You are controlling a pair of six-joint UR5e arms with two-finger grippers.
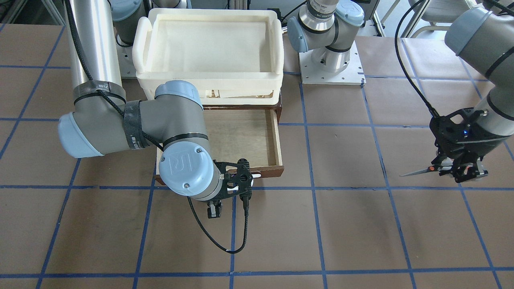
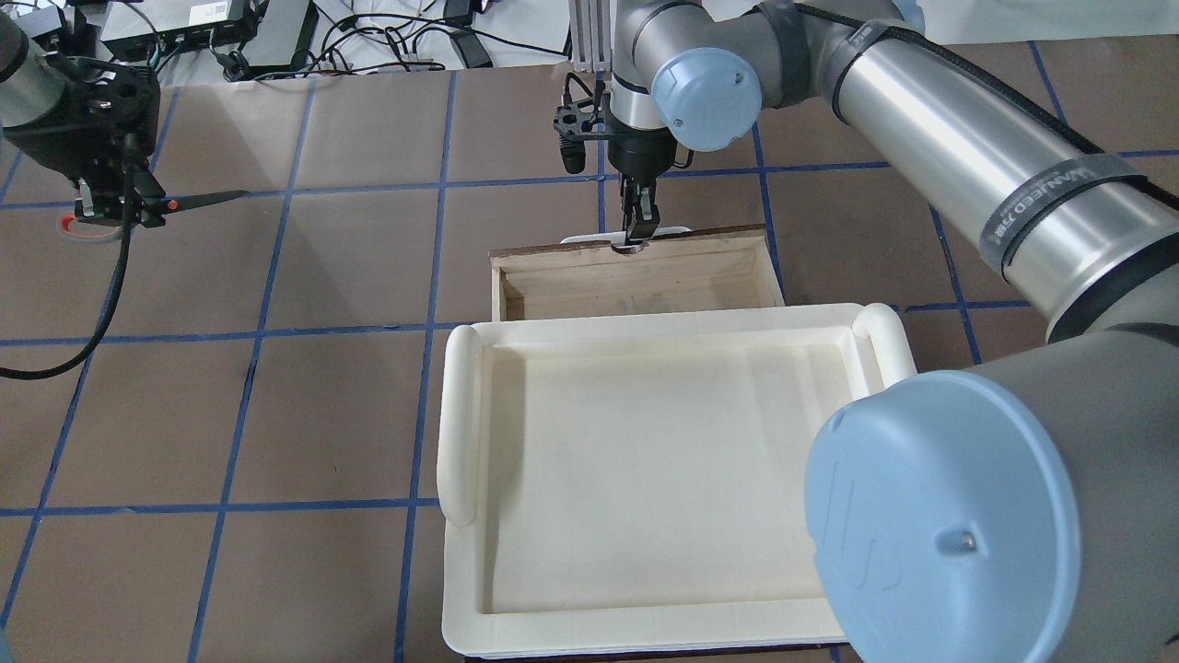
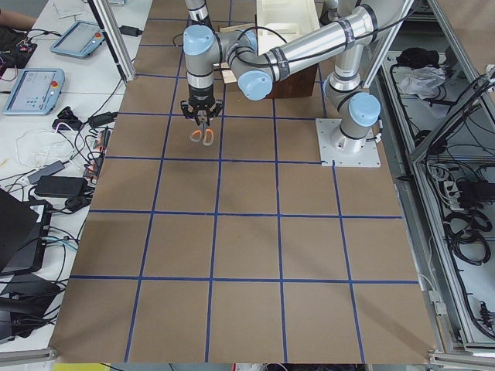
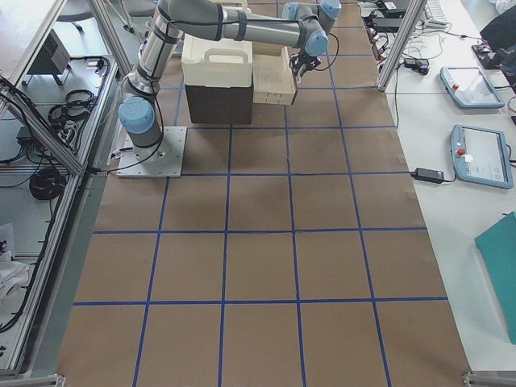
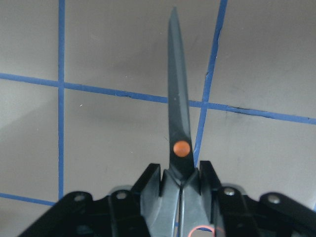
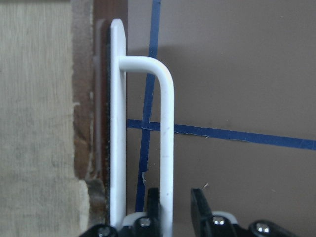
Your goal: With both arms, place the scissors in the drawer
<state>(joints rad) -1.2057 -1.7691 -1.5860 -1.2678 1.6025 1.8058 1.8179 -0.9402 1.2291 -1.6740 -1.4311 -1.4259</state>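
My left gripper (image 2: 124, 207) is shut on the scissors (image 2: 198, 198), far to the left of the drawer. It grips them near the pivot, and the slim dark blades point level toward the drawer side. The left wrist view shows the closed blades (image 5: 178, 113) sticking out from between the fingers (image 5: 153, 190). The dark brown drawer (image 2: 553, 261) is pulled open and its pale plywood inside is bare. My right gripper (image 2: 637, 226) is at the drawer's white bar handle (image 6: 167, 128). Its fingers straddle the bar with a gap on one side.
A cream-white plastic tray (image 2: 461, 414) sits on top of the cabinet, just behind the open drawer. The brown table is marked with blue tape lines (image 1: 313, 188). The right arm's elbow (image 1: 176, 120) hangs over part of the drawer in the front-facing view.
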